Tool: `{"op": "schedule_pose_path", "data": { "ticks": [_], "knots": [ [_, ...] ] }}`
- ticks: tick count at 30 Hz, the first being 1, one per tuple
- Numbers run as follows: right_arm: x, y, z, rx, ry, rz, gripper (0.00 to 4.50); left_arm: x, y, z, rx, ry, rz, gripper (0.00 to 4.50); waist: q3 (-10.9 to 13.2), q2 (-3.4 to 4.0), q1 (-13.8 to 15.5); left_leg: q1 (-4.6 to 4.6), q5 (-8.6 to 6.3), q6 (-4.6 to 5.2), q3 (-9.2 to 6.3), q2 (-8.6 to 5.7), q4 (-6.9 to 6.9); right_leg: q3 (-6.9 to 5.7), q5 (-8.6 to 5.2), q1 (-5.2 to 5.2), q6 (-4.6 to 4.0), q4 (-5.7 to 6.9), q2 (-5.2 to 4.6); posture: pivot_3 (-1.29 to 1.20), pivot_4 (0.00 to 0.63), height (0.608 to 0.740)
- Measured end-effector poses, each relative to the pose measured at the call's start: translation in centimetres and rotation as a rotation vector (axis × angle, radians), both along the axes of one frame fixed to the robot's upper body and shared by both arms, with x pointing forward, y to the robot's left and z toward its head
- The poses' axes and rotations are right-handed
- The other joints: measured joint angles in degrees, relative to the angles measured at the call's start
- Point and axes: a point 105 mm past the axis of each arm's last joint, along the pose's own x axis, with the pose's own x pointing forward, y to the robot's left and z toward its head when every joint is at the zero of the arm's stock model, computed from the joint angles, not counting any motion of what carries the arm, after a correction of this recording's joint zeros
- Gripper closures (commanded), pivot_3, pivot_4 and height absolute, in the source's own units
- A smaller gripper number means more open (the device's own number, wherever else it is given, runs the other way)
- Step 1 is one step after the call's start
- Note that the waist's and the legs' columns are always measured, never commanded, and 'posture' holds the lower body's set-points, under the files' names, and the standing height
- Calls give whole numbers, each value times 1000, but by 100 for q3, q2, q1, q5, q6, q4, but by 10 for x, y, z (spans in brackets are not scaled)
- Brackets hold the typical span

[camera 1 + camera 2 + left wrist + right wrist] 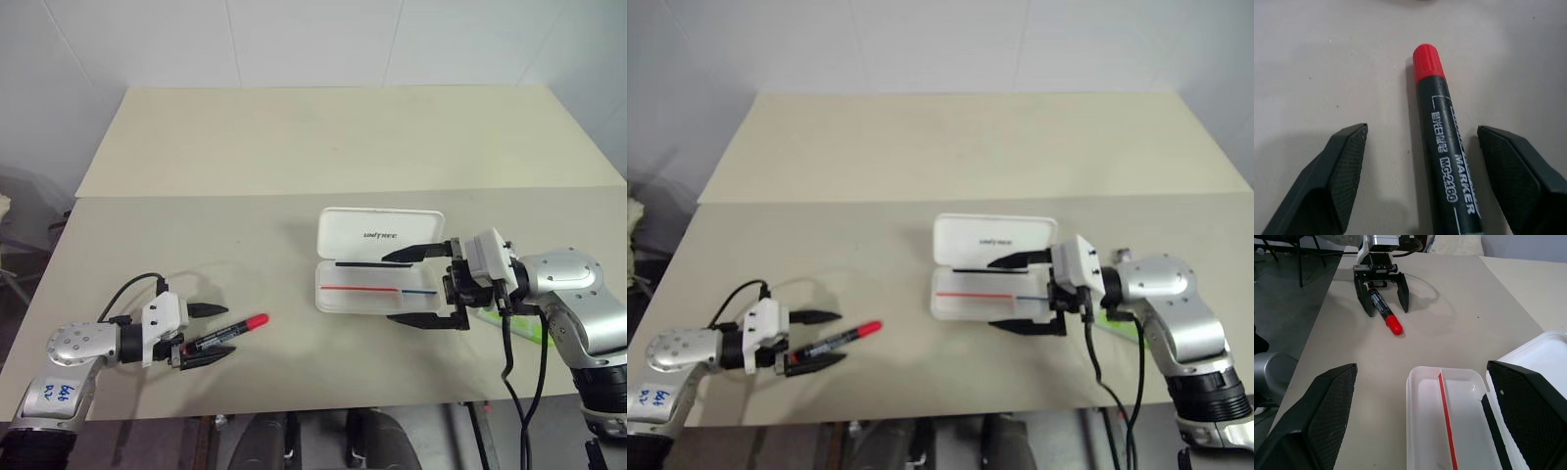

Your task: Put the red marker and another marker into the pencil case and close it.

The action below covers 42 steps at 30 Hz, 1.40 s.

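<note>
The red marker lies flat on the tabletop toward the near left corner, its red cap pointing toward the middle of the table. The left gripper sits low around its barrel end, one black finger on each side. From the left wrist view the fingers stand spread with bare table between each pad and the barrel, so the marker is bracketed and not pinched. A black cable loops over the table just behind that wrist.

The pencil case lies open toward the right side of the tabletop, well apart from the red marker. Its lid, lettered in black, is folded back flat toward the far edge, and the tray faces up on the near side. A thin line, red then blue, runs along the tray floor. No marker lies in the tray as far as the wrist view over it reaches.

The right gripper hovers at the right end of the case with its fingers spread wide, one over the lid and hinge, the other over the tray's near rim. It holds nothing.

The lime-green marker lies on the table to the right of the case, under the right wrist. The arm and its cables cover most of it, so I can only make out a green sliver and cannot say how it is turned.

The far half of the table, beyond the seam that crosses it, carries nothing I can see.
</note>
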Motion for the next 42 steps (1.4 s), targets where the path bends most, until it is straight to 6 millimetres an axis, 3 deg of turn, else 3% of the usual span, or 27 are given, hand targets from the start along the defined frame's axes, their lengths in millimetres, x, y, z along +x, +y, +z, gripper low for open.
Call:
{"op": "schedule_pose_path", "data": {
  "ticks": [7, 17, 20, 27, 35, 42],
  "knots": [
    [0, -6, 1, 2, -7, -23, 0, 1, -4, -4, -6, 1, -13, 3843, -19, 32, -3, 12, -1, 2, 4, 3, -1, 3, 0, 9, 0, 1, 0, 0, 150, 740],
    [6, -21, -11, -16, 15, -91, 0, 7, -12, -1, -14, 2, -33, 3878, -23, 42, 49, 11, -1, 2, 5, 2, 3, 0, 1, 13, 2, 0, -8, 0, 150, 740],
    [11, -36, -18, -41, 22, -151, 0, 11, -34, 6, -35, -16, -96, 3878, -22, 41, 54, 2, -2, 5, 10, 1, 5, 3, 4, 9, 6, -4, -8, 0, 150, 740],
    [9, -64, -25, -105, 1, -246, 0, 32, -78, 47, -84, -151, -201, 3878, -22, 40, -9, 5, 9, -19, 36, 6, 1, -10, 3, 7, 6, 6, 3, 0, 150, 740],
    [4, -91, -28, -126, -3, -381, 0, 50, -135, 71, -152, -187, -301, 3878, -13, 25, 61, 11, 6, 0, 65, 7, 25, -6, 13, 16, 28, 0, -2, 0, 150, 740],
    [-10, -110, -37, -127, 20, -492, 0, 60, -181, 72, -200, -166, -334, 3878, -12, 24, 112, 15, 6, 3, 78, 8, 26, 4, 15, 15, 31, 0, 1, 0, 150, 740]
  ]
}}
